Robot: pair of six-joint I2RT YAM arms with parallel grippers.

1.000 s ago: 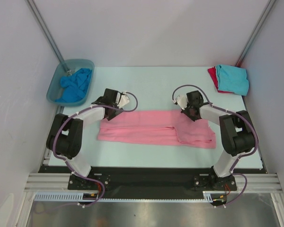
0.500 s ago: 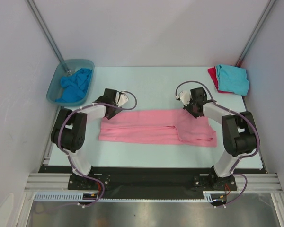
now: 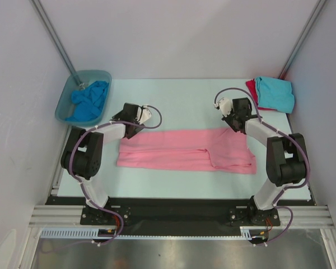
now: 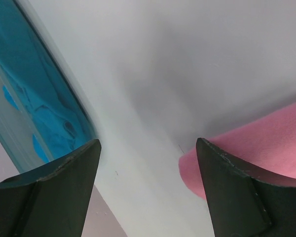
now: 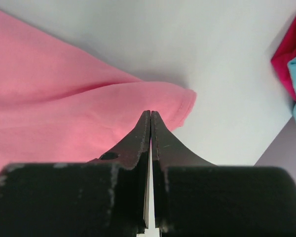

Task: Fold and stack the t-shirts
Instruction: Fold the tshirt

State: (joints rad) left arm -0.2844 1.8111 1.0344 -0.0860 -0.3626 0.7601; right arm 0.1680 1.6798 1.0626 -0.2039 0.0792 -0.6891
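Observation:
The light pink t-shirt [image 3: 179,150] lies folded into a long strip across the middle of the table. My right gripper [image 3: 236,123] is shut above its back right corner. In the right wrist view the closed tips [image 5: 151,112] are over the pink cloth [image 5: 64,98]. My left gripper [image 3: 130,129] hangs open and empty over the strip's back left corner. In the left wrist view that gripper [image 4: 148,143] has the pink corner [image 4: 251,148] beside its right finger. A turquoise t-shirt [image 3: 275,93] lies folded on a red one [image 3: 250,88] at the back right.
A translucent plastic tub [image 3: 64,105] at the back left holds a crumpled brighter blue t-shirt [image 3: 89,101]; its wall [image 4: 34,98] shows left of my left gripper. White walls and two slanted poles enclose the table. The red and turquoise stack [image 5: 291,59] lies right of my right gripper.
My right gripper has moved back and to the right. My left gripper has shifted slightly back, still open.

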